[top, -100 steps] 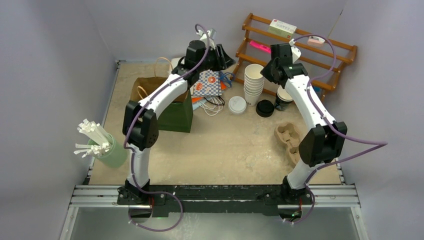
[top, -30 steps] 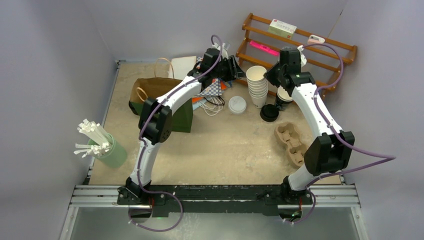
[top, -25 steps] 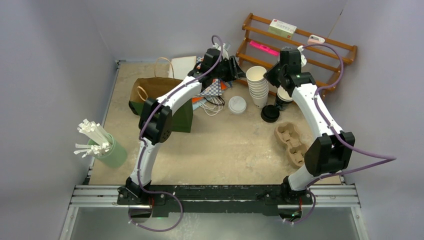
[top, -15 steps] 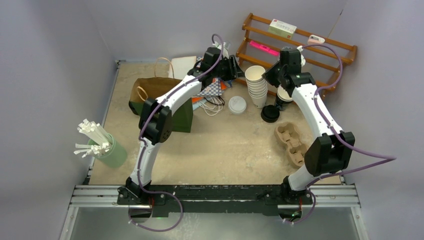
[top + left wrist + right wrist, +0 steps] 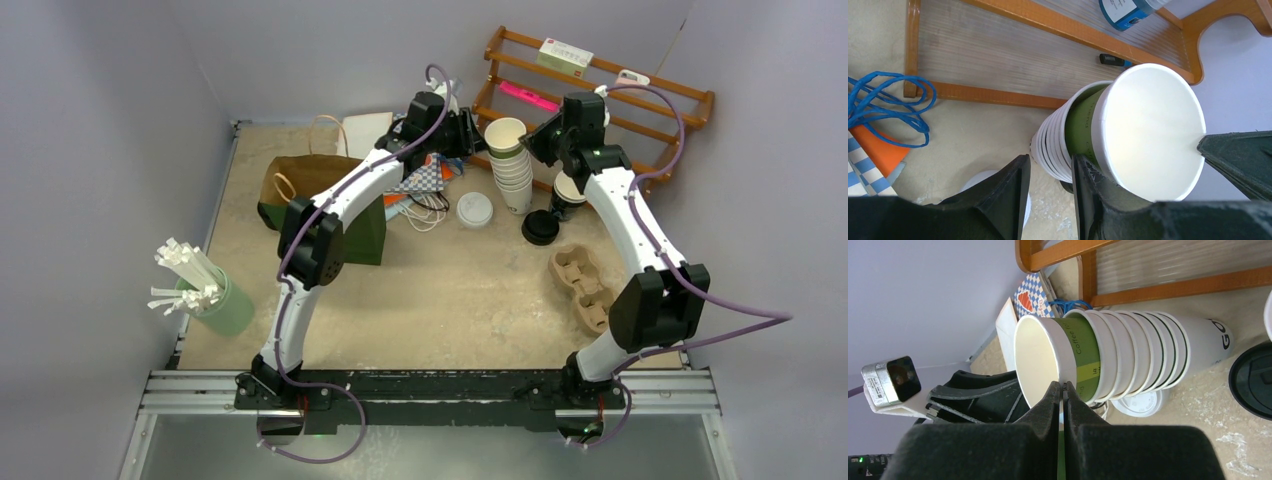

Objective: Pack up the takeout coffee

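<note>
The takeout coffee [image 5: 566, 190], a dark cup with a white top, stands at the back right, partly under my right arm. Left of it is a stack of white paper cups [image 5: 516, 180]. The top cup [image 5: 505, 133], with a green band, is pulled partway out of the stack. My right gripper [image 5: 1063, 386] is shut on the rim of that top cup [image 5: 1040, 360]. My left gripper [image 5: 1050, 162] stands open beside the stack [image 5: 1053, 150], with one finger against the green side of the top cup [image 5: 1148, 130] and nothing between its fingers.
A brown and green paper bag [image 5: 330, 205] stands open at the back left. A white lid [image 5: 474, 210] and a black lid [image 5: 540, 227] lie near the stack. A cardboard cup carrier [image 5: 582, 285] lies at the right and a wooden rack [image 5: 600, 90] behind. A green cup of stirrers [image 5: 205, 295] stands far left.
The top cup has risen and tilted partway out of the stack in my right gripper's hold. My left gripper has stayed beside the stack.
</note>
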Controlling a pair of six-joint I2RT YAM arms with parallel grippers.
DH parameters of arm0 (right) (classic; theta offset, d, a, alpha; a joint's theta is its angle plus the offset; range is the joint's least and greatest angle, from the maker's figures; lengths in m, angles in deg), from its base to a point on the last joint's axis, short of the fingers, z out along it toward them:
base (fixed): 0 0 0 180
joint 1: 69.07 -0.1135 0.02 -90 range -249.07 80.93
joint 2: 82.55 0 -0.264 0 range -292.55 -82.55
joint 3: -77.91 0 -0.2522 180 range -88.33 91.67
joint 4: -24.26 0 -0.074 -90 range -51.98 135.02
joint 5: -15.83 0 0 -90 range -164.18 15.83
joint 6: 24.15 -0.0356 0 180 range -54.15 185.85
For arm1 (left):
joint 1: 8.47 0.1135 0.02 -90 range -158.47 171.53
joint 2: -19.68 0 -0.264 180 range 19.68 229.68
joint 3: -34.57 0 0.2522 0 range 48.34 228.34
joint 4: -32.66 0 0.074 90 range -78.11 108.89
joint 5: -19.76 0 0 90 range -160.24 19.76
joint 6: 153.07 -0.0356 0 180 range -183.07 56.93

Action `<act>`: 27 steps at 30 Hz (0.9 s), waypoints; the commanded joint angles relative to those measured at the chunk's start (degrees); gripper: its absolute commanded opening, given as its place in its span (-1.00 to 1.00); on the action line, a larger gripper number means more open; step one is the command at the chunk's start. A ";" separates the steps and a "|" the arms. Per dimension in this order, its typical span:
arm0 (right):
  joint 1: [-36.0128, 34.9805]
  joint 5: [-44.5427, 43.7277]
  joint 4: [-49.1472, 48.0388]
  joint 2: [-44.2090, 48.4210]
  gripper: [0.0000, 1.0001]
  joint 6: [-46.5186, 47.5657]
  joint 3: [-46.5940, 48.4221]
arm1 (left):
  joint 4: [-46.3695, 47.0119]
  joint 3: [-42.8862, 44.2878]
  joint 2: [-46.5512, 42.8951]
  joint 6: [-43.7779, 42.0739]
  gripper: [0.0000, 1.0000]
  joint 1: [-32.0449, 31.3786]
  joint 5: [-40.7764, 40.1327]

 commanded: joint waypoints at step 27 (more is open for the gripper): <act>0.94 -7.64 5.75 11.62 -1.00 11.33 8.02 | 6.28 2.00 -1.07 2.76 -0.23 -3.24 4.60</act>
